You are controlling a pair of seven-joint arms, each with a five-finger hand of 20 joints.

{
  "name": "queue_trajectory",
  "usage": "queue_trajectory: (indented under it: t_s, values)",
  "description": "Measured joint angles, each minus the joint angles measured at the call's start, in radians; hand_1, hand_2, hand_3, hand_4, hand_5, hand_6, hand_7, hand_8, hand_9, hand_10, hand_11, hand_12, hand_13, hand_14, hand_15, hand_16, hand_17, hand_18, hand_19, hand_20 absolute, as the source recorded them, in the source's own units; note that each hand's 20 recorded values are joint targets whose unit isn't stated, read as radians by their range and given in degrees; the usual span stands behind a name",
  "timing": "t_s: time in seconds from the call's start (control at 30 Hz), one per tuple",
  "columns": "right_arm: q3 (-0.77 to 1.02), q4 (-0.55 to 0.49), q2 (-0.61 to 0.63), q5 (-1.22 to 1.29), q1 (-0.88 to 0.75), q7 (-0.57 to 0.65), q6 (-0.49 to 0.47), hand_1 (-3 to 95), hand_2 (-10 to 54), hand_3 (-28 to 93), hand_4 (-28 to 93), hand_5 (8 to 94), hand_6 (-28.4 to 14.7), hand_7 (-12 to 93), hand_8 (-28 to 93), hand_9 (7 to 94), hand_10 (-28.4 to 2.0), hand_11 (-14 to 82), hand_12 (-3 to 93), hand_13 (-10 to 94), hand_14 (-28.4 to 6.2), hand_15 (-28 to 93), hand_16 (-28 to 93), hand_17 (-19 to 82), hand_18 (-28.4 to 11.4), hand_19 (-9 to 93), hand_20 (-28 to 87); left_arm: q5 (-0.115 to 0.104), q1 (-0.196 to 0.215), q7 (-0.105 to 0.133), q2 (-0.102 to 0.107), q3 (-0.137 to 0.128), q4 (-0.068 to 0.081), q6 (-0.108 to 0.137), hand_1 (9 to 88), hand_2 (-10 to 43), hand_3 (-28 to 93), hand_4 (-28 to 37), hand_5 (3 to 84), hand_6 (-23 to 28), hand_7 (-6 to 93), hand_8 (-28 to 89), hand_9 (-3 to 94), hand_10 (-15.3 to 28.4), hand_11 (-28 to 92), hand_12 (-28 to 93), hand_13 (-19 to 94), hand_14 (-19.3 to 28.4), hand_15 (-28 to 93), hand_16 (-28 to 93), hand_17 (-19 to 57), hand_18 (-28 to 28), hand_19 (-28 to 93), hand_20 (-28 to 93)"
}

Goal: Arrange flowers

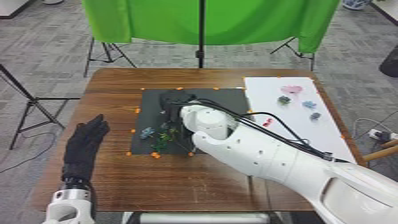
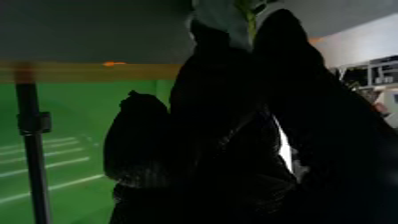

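In the head view my right hand [image 1: 174, 99] is over the upper part of the dark mat [image 1: 224, 95], partly covered by its forearm. In the right wrist view, the black fingers of my right hand [image 2: 218, 95] have their tips near a green stem [image 2: 250, 22], beside a pale grey-blue thing [image 2: 222, 17]. A blue flower [image 1: 147, 132] and green foliage [image 1: 161, 144] lie on the mat's left side. On the white sheet [image 1: 266, 90] are a pink flower [image 1: 291, 89], a green one [image 1: 283, 100], blue ones [image 1: 309, 104] and a red piece [image 1: 267, 122]. My left hand [image 1: 84, 145] rests open, fingers straight.
Orange markers dot the edges of the mat. The brown wooden table [image 1: 115, 175] extends around mat and sheet. Behind it stand a green backdrop [image 1: 151, 22] and a black pole [image 1: 201, 40]. My right forearm crosses the table's right half, with black cables along it.
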Motion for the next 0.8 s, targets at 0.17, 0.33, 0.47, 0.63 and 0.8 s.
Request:
queue_trajectory:
  t_s: [0.17, 0.33, 0.47, 0.63, 0.8]
  values:
    - [-0.002, -0.031, 0.018, 0.005, 0.004, 0.0, -0.005, 49.4, -9.5, 62, -19, 58.2, 0.9, 14, -8, 71.5, -13.9, 17.3, 21.6, 89, -2.5, 53, 35, 63, -9.0, 93, 48, 0.001, 0.0, 0.0, 0.0, 0.0, 0.0, -0.002, 18.4, 4.0, 62, -28.3, 42.1, 3.8, 12.6, -7, 36.6, 11.9, 15, 13, 27, 14.4, 16, 2, 2.5, 11.6, 4, 18]
    - [0.011, -0.06, 0.034, 0.02, 0.01, 0.001, -0.025, 49.5, -9.5, 59, -19, 53.7, 1.1, 12, -8, 71.7, -14.6, 16.1, 20.3, 89, -2.8, 53, 34, 63, -8.9, 93, 47, 0.001, 0.001, 0.0, 0.0, 0.0, 0.0, -0.004, 18.4, 4.0, 62, -28.3, 42.4, 3.8, 13.5, -8, 37.1, 12.0, 16, 13, 27, 14.7, 18, 2, 2.5, 11.6, 4, 18]
    - [0.033, -0.089, 0.05, 0.048, 0.014, 0.004, -0.04, 48.9, -9.5, 57, -17, 52.5, 0.9, 11, -8, 71.3, -14.7, 15.6, 19.9, 90, -3.0, 52, 34, 63, -9.1, 93, 46, 0.002, 0.001, -0.001, 0.0, -0.001, 0.0, -0.005, 18.4, 3.9, 62, -28.3, 42.1, 3.8, 13.6, -8, 36.8, 12.1, 16, 12, 27, 14.7, 18, 2, 2.5, 11.6, 4, 18]
    - [0.076, -0.189, 0.096, 0.074, 0.01, 0.025, -0.042, 46.7, -9.5, 57, -14, 54.8, 0.1, 11, -8, 71.1, -14.8, 15.5, 20.1, 89, -3.6, 51, 34, 62, -10.2, 93, 45, 0.003, 0.003, -0.003, -0.003, -0.002, 0.0, -0.008, 18.6, 3.9, 62, -28.3, 41.5, 3.8, 12.1, -8, 36.2, 11.8, 14, 12, 27, 14.6, 16, 2, 2.5, 11.6, 4, 18]
    - [0.21, -0.435, 0.224, 0.094, -0.054, 0.054, -0.012, 37.3, -9.5, 59, -12, 52.8, -2.6, 8, -6, 66.2, -17.6, 13.9, 21.8, 83, -7.7, 53, 34, 56, -14.2, 93, 48, 0.004, 0.014, -0.003, -0.009, -0.008, -0.003, -0.011, 18.5, 4.0, 62, -28.3, 41.0, 3.4, 10.3, -7, 36.1, 11.6, 12, 13, 27, 14.5, 14, 3, 2.5, 11.5, 3, 18]
